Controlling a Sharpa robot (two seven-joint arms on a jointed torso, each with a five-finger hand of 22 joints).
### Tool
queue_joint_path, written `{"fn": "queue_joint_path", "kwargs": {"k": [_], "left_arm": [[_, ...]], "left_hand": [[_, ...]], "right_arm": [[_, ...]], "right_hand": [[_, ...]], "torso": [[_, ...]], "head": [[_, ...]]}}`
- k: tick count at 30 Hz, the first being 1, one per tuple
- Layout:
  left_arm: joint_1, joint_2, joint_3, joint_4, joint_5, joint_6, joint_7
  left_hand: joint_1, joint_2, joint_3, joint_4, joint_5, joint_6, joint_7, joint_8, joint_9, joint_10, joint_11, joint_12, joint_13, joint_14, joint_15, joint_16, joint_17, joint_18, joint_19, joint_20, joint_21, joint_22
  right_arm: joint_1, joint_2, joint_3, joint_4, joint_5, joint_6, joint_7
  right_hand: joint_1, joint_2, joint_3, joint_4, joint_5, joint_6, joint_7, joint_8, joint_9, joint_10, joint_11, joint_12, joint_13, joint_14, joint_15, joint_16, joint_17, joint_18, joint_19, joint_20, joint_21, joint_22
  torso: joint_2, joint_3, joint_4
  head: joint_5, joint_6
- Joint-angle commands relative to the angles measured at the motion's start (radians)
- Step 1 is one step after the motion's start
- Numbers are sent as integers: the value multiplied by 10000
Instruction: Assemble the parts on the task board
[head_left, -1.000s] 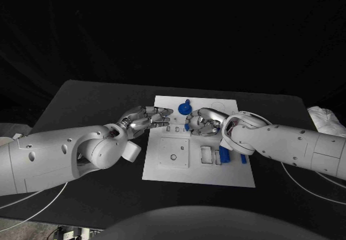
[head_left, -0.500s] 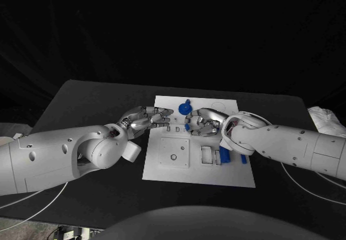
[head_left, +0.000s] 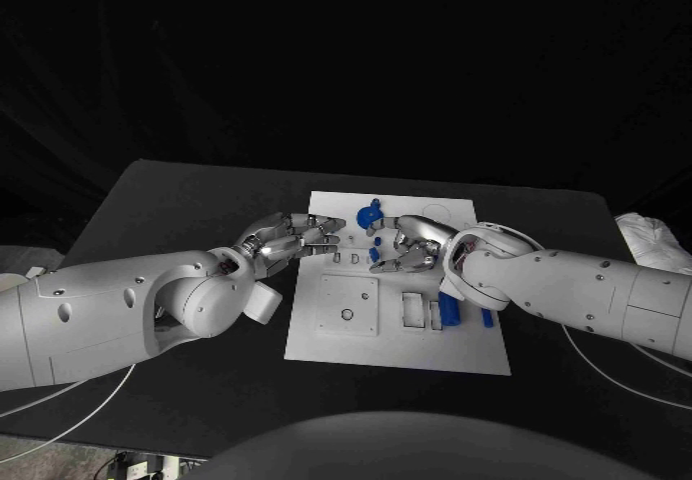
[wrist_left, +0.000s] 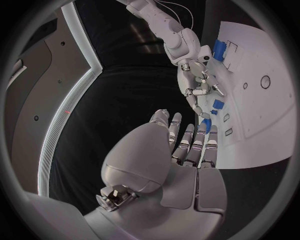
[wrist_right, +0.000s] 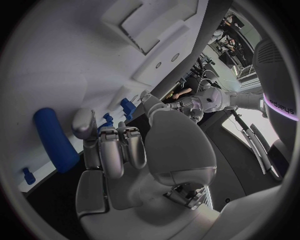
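The white task board (head_left: 398, 345) lies mid-table. A blue knob (head_left: 369, 212) stands near its far edge. Two small blue parts (head_left: 378, 238) (head_left: 375, 254) stand in the board just in front of my right hand (head_left: 414, 245), whose fingers are spread with nothing in them; one fingertip is close to the nearer part. In the left wrist view the same hand (wrist_left: 200, 90) hovers over those parts (wrist_left: 218, 104). My left hand (head_left: 296, 238) rests at the board's left edge, holding nothing. A blue cylinder (head_left: 450, 310) and a small blue pin (head_left: 488, 318) lie under my right forearm.
A raised square block (head_left: 348, 305) and rectangular slots (head_left: 414, 312) take up the board's near half. A white cloth (head_left: 652, 240) lies at the table's right edge. Black table surface surrounds the board.
My right hand's fingers have spread and drawn back a little to the right, uncovering the two small blue parts. The left hand has stayed put.
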Motion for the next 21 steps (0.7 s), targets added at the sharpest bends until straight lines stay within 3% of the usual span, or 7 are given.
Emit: {"fn": "queue_joint_path", "kwargs": {"k": [1,4,8,11,15,17,21], "left_arm": [[0,19,6,14,-43,165,46],[0,27,6,8,-42,162,47],[0,26,6,6,-42,151,47],[0,20,6,9,-42,140,54],[0,20,6,6,-42,131,65],[0,23,6,5,-42,130,72],[0,14,6,20,-42,119,108]], "left_hand": [[-100,-5,55,-8,-18,-82,450,68,-12,17,77,35,11,89,11,56,16,-132,63,24,56,16],[-118,-1,56,-5,-22,-88,463,71,-13,14,91,38,10,90,14,66,17,-135,68,24,63,19],[-118,-1,56,-5,-22,-88,463,71,-13,14,91,38,10,90,14,66,17,-135,68,24,63,19],[-118,-1,56,-5,-22,-88,463,71,-13,14,91,38,10,90,14,66,17,-135,68,24,63,19],[-122,0,57,-6,-23,-89,466,72,-13,16,95,42,11,89,15,68,17,-136,69,24,64,19],[-123,-2,56,-6,-24,-89,467,73,-13,15,95,42,11,88,15,69,17,-136,69,24,64,19],[-125,-7,55,-7,-26,-90,469,73,-13,15,97,42,11,88,15,70,16,-137,68,23,64,19]], "right_arm": [[-16,-33,-9,27,80,-466,514],[12,-81,-7,68,387,-731,924],[128,-162,-5,133,970,-826,1553],[231,-242,-4,189,1388,-784,1983],[341,-324,-3,237,2003,-682,2479],[397,-375,-2,263,2432,-564,2777],[511,-496,-1,326,3728,-49,3431]], "right_hand": [[-38,53,-234,171,-209,33,-79,150,-214,-274,64,-144,2026,1018,105,15,2613,44,-394,30,-354,1001],[-154,-121,-582,575,-459,42,-159,285,-473,-1123,158,-515,1688,388,184,-266,2379,177,-1254,98,-1090,771],[68,-283,-1782,1816,-498,-213,-420,431,-1088,-4688,702,-2090,483,-2362,567,-1515,1518,365,-4188,426,-3551,56],[-564,-504,-2646,1798,-443,-419,-488,380,-1301,-7954,811,-3623,-656,-4985,815,-2773,693,315,-4536,499,-3879,-35],[-932,-882,-3688,1864,-416,-652,-667,277,-1703,-9876,1087,-4801,-1289,-9002,1102,-4950,-580,148,-5317,635,-4614,-315],[-1096,-1196,-4030,1909,-475,-713,-720,252,-1920,-10399,1297,-5303,-1543,-9592,1309,-5422,-810,60,-5742,720,-5074,-523],[-1472,-854,-4004,1892,-463,-596,-781,326,-2225,-11197,1711,-6306,-2208,-10704,1732,-6451,-1434,-113,-6560,925,-6071,-1039]], "torso": [[1,-6,0],[0,-4,3],[-6,-4,2],[-6,0,4],[-8,-1,0],[-6,-2,1],[-1,3,0]], "head": [[7,0],[-6,0],[-10,0],[-15,0],[-35,0],[-44,0],[-29,0]]}}
